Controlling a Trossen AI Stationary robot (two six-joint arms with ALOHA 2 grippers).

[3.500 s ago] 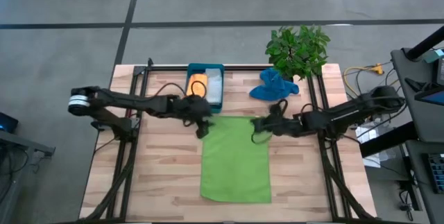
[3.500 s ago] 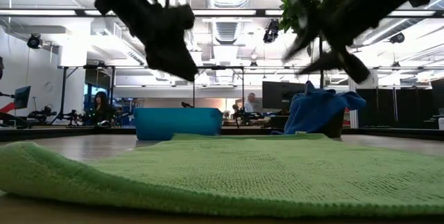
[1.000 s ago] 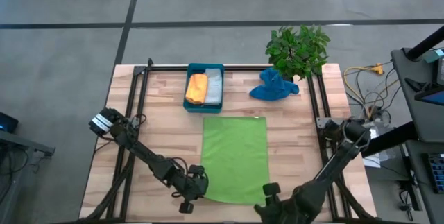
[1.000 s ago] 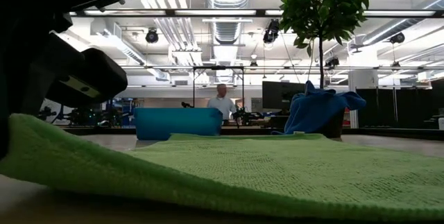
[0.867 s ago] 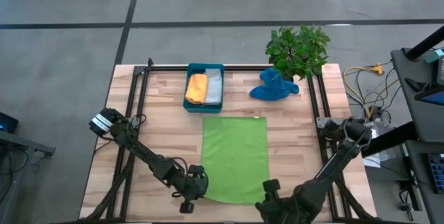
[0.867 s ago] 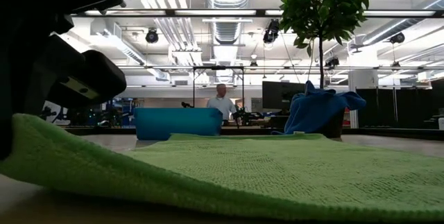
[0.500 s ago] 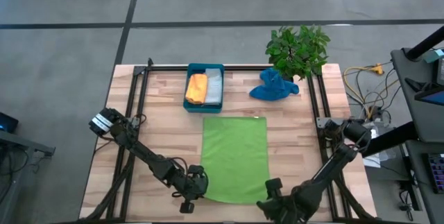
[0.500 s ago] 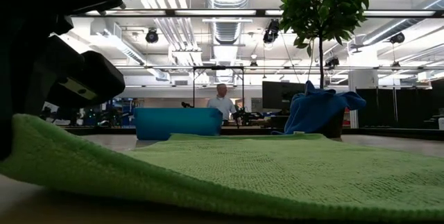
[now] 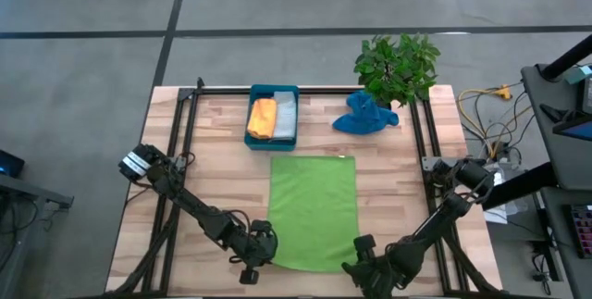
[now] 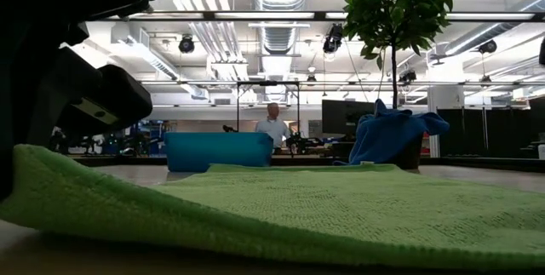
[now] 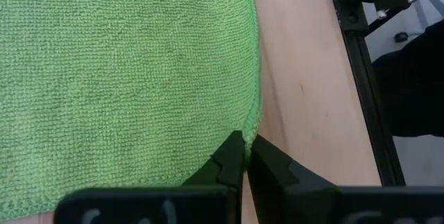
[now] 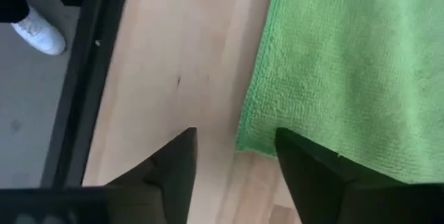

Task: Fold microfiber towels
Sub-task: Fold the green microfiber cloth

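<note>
Lime green towel (image 9: 313,210) lies spread flat as a tall rectangle mid-tabletop (image 9: 217,179), looped nubby pile, stitched hem, rounded corners. Left gripper (image 9: 262,246) is at its near left corner, fingers (image 11: 229,160) pinched closed on the hem, corner lifted slightly off the wood in the low view. Right gripper (image 12: 234,156) is over the near right corner, fingers (image 12: 302,158) parted, straddling the corner, not clamped. Blue towel (image 9: 364,115) sits crumpled in a heap at the far right, just beside the potted plant (image 9: 397,66). Orange towel (image 9: 263,118) and grey towel (image 9: 285,118) lie folded side by side in the rigid teal tray (image 9: 274,90), far centre. Black rails (image 9: 176,142) flank both sides. A person (image 10: 272,128) stands in the room behind the tray.
</note>
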